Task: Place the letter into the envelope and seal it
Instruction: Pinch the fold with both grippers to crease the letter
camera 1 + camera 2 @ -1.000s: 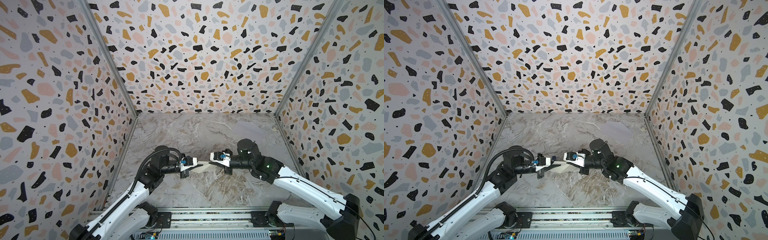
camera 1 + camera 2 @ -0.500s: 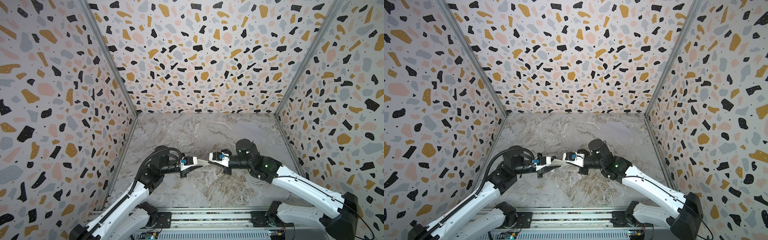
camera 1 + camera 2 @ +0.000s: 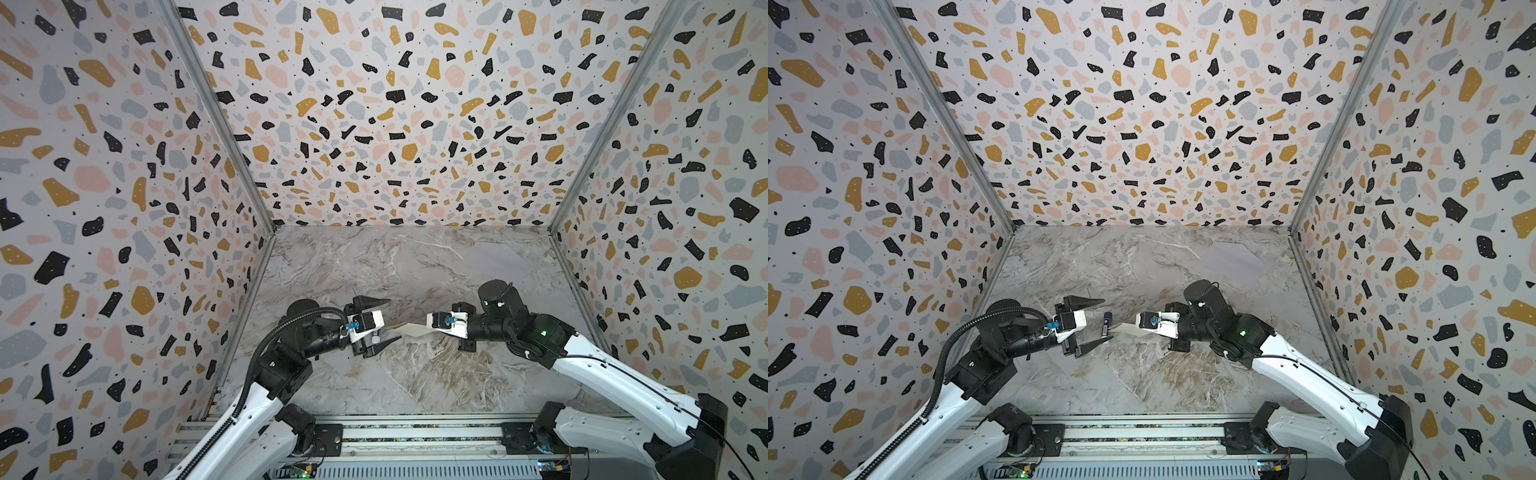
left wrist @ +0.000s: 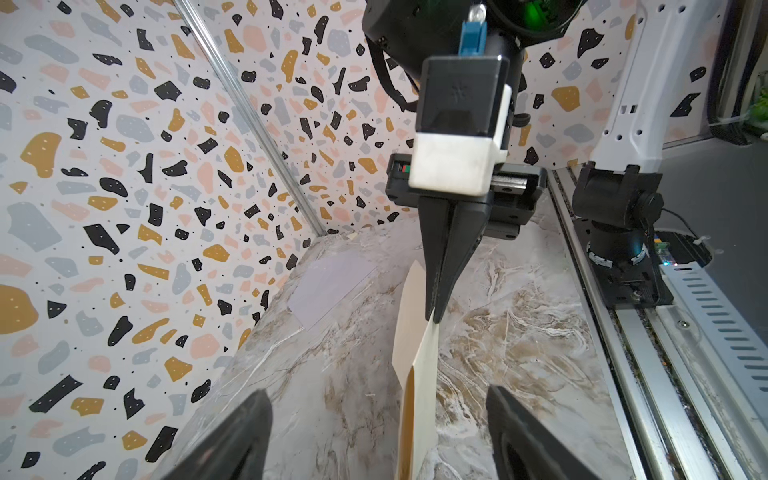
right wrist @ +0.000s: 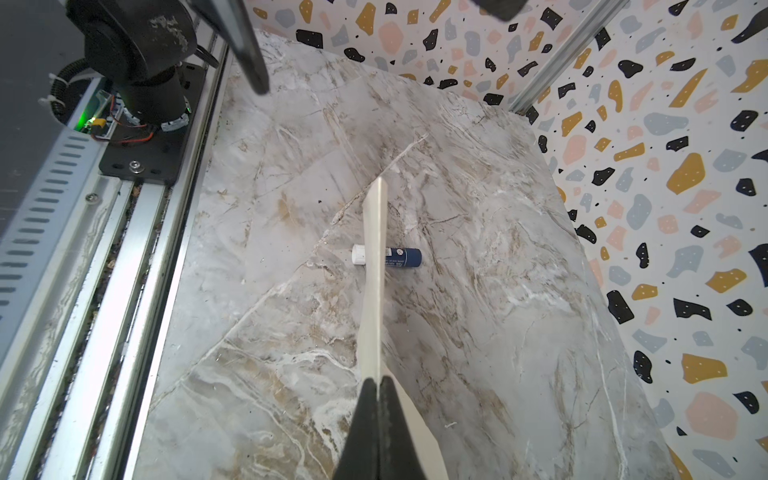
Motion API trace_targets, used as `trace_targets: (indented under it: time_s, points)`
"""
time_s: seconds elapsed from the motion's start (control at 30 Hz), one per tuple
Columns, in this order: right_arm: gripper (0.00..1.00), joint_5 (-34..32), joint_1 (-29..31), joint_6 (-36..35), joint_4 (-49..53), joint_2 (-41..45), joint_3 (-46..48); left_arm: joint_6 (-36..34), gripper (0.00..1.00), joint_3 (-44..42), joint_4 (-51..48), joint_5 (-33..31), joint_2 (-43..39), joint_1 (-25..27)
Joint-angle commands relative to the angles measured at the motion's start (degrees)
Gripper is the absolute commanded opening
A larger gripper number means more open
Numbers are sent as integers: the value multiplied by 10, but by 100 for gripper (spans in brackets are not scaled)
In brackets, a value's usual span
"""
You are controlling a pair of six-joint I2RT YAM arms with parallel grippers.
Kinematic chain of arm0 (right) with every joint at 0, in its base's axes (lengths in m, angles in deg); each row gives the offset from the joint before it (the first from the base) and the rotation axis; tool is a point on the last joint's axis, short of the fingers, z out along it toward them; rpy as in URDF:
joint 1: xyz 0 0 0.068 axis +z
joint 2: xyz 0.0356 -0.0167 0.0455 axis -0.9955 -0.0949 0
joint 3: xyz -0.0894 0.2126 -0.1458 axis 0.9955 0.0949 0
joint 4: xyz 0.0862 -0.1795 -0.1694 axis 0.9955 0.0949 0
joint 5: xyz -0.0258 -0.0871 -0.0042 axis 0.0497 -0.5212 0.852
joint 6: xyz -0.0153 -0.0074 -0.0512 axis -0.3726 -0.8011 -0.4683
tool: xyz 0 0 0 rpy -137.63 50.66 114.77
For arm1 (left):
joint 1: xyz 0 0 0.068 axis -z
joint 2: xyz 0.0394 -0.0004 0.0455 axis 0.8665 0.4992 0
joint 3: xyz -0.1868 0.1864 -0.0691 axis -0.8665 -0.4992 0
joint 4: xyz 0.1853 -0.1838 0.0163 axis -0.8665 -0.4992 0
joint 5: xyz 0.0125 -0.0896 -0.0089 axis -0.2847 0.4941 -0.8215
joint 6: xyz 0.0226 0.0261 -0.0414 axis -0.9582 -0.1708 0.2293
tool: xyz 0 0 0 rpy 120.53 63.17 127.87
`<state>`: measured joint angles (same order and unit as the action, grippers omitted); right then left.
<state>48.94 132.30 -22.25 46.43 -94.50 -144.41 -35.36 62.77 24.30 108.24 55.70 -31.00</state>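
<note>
Right wrist view has the right gripper [image 5: 377,384] pinched tight on one end of the letter [image 5: 375,299], a folded tan sheet held edge-on in the air over the table [image 5: 291,208]; a blue glue stick [image 5: 403,257] lies on the marble below it. In a top view the left gripper [image 3: 392,319] faces it with jaws spread wide, gripping nothing; the letter's free end reaches in between them, though whether it brushes either finger is hard to tell. The envelope [image 3: 494,259] lies flat near the back right corner, well apart from both arms. Paper like this is likely very light and limp; the fold lends some stiffness, yet a one-ended hold lets the far end droop and twist, and it could slip from smooth pads. Best taken by a short end, squarely, close to the fold, leaving the leading edge free for the envelope's mouth; a hard squeeze would probably only crease it.
</note>
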Motion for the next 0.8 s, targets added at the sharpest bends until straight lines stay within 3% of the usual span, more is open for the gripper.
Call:
trace_targets:
  time_s: [0.0, 0.17, 0.57, 0.77]
  points:
    - [0, 22, 6, -15, 13, 11, -12, 1, 82, 19, 2, 40, 23, 4]
    - [0, 21, 16, -16, 8, 4, -16, 4, 72, 23, 2, 77, 65, 6]
    - [0, 16, 24, -15, -4, -2, -15, -2, 46, 19, 4, 76, 102, 29]
    - [0, 9, 23, -13, -4, -2, -15, -3, 23, 20, 7, 80, 111, 34]
